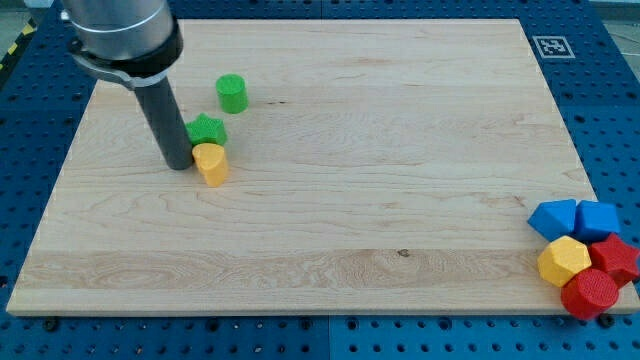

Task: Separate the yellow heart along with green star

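The arm enters from the far left corner of the scene, its broad grey cylindrical housing cut off by the frame's upper edge. Below that housing a straight dark rod hangs upright, narrower than the body above. My tip is down at the light wooden tabletop, in its far left part.

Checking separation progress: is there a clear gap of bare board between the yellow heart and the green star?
No: the yellow heart sits right against the green star, with my tip just to their left in the view.
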### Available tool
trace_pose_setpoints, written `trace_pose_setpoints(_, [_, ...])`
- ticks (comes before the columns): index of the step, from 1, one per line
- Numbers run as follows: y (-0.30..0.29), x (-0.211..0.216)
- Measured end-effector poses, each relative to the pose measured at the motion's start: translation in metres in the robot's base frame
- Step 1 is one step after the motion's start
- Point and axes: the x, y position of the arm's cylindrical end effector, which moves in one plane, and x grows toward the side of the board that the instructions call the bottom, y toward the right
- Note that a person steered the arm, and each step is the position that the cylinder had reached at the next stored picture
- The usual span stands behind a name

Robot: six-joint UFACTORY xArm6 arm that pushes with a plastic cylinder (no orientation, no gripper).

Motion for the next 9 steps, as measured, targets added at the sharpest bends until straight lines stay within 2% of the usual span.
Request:
trace_pose_setpoints(5, [0.026,0.004])
trace_pose_setpoints(7, [0.035,-0.019])
trace_pose_setpoints(9, [0.053,-0.02])
